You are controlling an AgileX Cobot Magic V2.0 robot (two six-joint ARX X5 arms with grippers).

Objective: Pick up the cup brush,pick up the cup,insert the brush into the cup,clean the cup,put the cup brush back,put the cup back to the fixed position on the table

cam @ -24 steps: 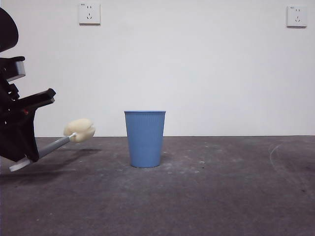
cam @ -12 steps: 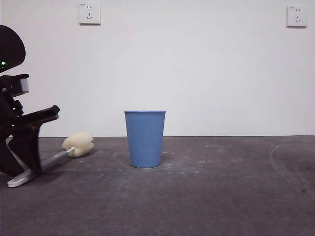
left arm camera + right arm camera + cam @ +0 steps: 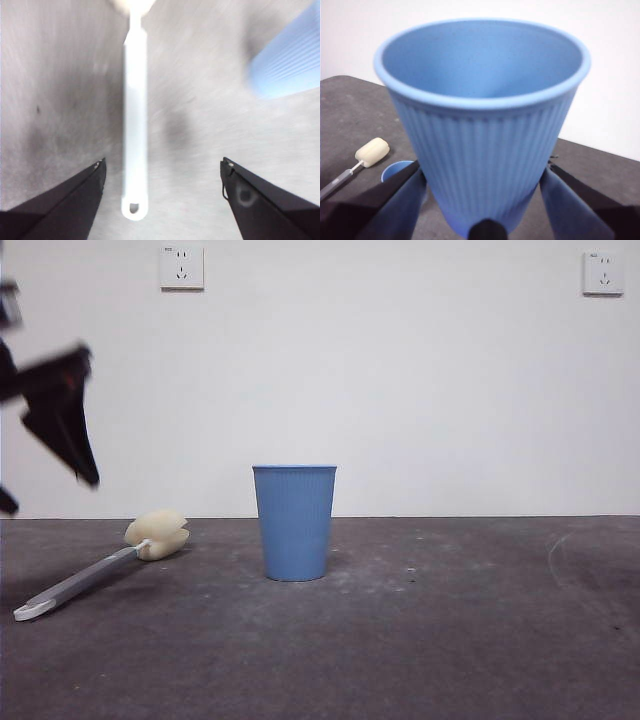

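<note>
The cup brush (image 3: 100, 570) lies flat on the table (image 3: 450, 640) at the left, its cream sponge head (image 3: 157, 535) towards a blue cup (image 3: 295, 523) that stands upright in the middle. My left gripper (image 3: 55, 415) hangs open and empty above the brush, blurred. In the left wrist view the handle (image 3: 135, 125) lies between the open jaws of my left gripper (image 3: 163, 162), untouched. My right gripper (image 3: 483, 167) is shut on a second blue cup (image 3: 482, 110), upright and high above the table. It is out of the front view.
Two wall sockets (image 3: 181, 267) (image 3: 603, 272) sit high on the white back wall. In the right wrist view the standing cup (image 3: 395, 171) and the brush (image 3: 370, 152) show far below on the table.
The left gripper lowered the brush onto the table, let go of the handle and rose up and away. The standing cup has not moved.
</note>
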